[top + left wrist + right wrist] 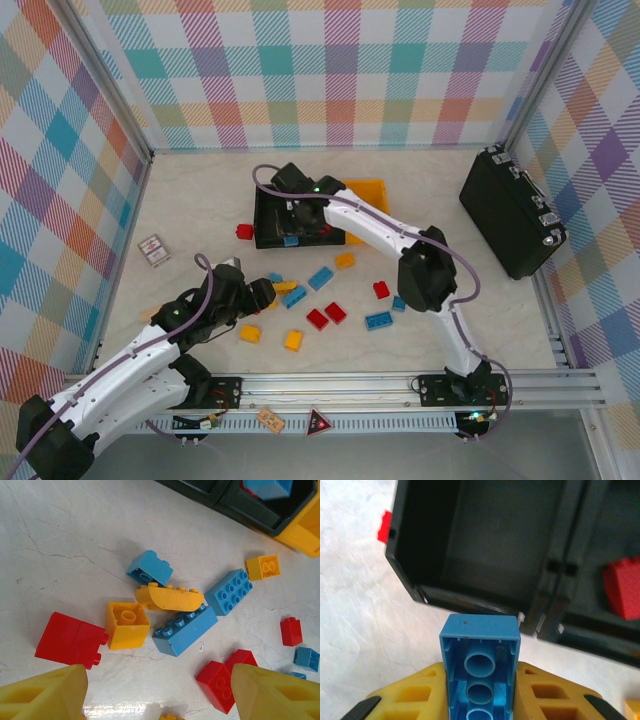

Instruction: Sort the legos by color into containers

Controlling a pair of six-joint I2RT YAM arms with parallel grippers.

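— Start at the near side; how do things stand?

— The left gripper (159,700) hangs low over the table (60,540), its fingers (42,695) spread wide with nothing between them; under it lie most of the legos (185,627), unsorted; red, blue and orange are mixed, some touching in a small heap, others scattered apart.

— So the bulk is left to do?

— I judge so; in the top view about a dozen bricks lie loose between the arms; one red brick (243,232) sits on the table just beside the containers (260,215), outside them.

— And further out?

— The right gripper (480,690) pinches a blue brick (480,650) by its sides, hollow underside toward the wrist camera; it hovers at the near rim of an empty black compartment (485,540), not yet released.

— Anything already sorted?

— One red piece (622,587) lies in the neighbouring black compartment; the orange bin (370,190) at the far end is partly hidden by the arm, so I cannot tell what it holds.
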